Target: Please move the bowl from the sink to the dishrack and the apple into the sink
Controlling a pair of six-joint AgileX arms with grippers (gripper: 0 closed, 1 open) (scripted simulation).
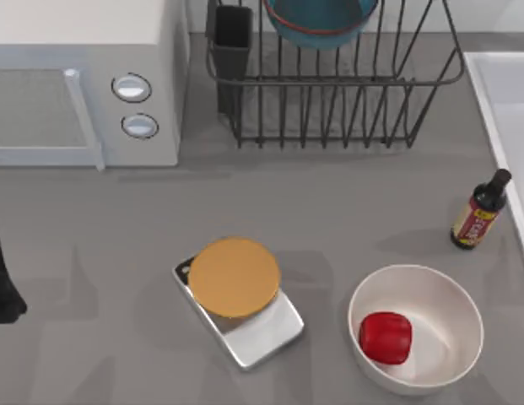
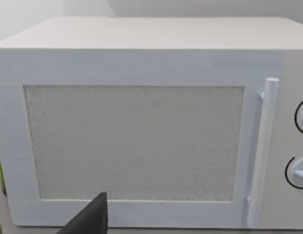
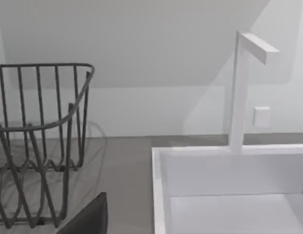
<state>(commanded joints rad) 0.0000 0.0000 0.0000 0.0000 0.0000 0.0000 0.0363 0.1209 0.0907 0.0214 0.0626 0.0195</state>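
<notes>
sitting in the dishrack [image 1: 346, 110], bowl [image 1: 319, 21]; apple [image 1: 386, 337] near table's edge; pincer state unclear.

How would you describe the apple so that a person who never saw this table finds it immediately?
Start at the sink on the table's right edge and come toward the near edge, past the small dark sauce bottle, to the large white bowl. The apple lies inside that bowl. It is the one glossy red, slightly blocky fruit, much smaller than the bowl around it.
</notes>
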